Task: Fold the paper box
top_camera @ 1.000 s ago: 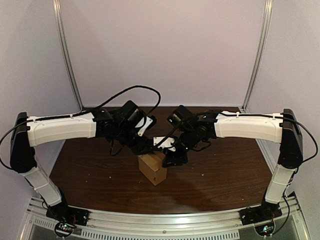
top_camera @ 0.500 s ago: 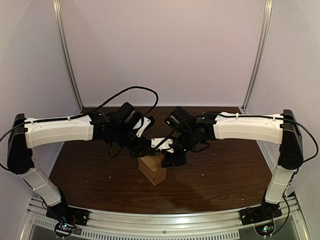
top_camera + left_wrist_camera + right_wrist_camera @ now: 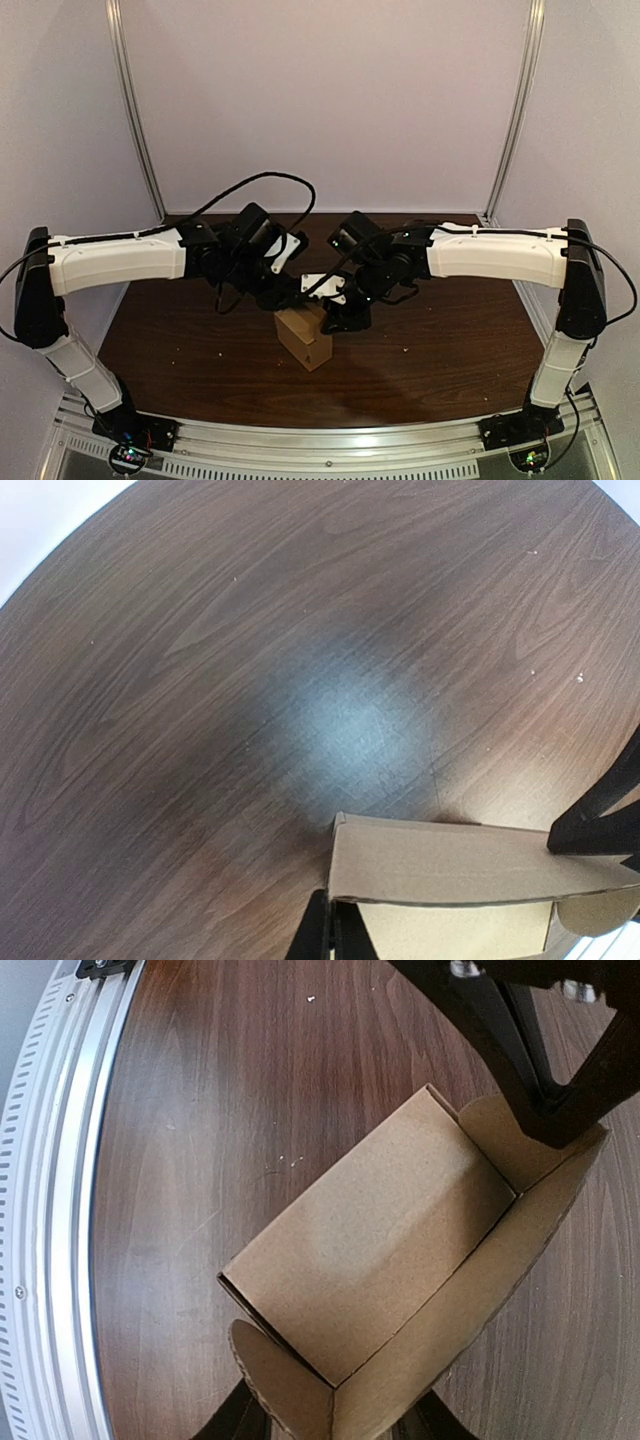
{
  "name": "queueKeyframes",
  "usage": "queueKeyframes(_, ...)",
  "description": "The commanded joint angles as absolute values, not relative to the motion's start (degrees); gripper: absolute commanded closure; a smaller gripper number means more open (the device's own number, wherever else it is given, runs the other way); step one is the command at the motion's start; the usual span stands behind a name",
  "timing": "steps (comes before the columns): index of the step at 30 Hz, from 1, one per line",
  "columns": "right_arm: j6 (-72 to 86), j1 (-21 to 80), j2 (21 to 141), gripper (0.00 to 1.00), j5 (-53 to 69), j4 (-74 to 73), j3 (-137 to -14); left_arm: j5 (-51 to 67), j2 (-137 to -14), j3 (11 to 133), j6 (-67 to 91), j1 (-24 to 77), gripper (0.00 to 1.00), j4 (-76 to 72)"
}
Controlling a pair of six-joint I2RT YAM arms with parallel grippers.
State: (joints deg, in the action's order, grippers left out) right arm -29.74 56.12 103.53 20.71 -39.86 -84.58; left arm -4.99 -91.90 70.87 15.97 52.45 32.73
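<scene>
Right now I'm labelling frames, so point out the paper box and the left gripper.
paper box (image 3: 370, 1250): right wrist view, on its inside panel.
left gripper (image 3: 555, 1125): right wrist view, between its fingertips at the far flap.

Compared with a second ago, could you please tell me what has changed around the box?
Very little. The left arm drew slightly toward its own side, and the wrist end of the right arm edged the same way, leftward in the top view. Nothing was visibly taken or let go. The box stayed put, open, with the left gripper and right gripper at its top.
</scene>
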Motion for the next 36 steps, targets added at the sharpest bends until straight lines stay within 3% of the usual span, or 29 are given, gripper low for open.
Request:
queueKeyframes(1,-26.0,55.6,104.6,0.6,19.8,-37.0,-87.0,-0.4,-93.6,72.0,14.8,53.4,1.0,42.4)
queueKeyframes(36,-23.7,56.1,106.2,0.62,13.8,-36.4,-88.3,2.4,-92.0,68.3,15.8,53.4,1.0,41.0)
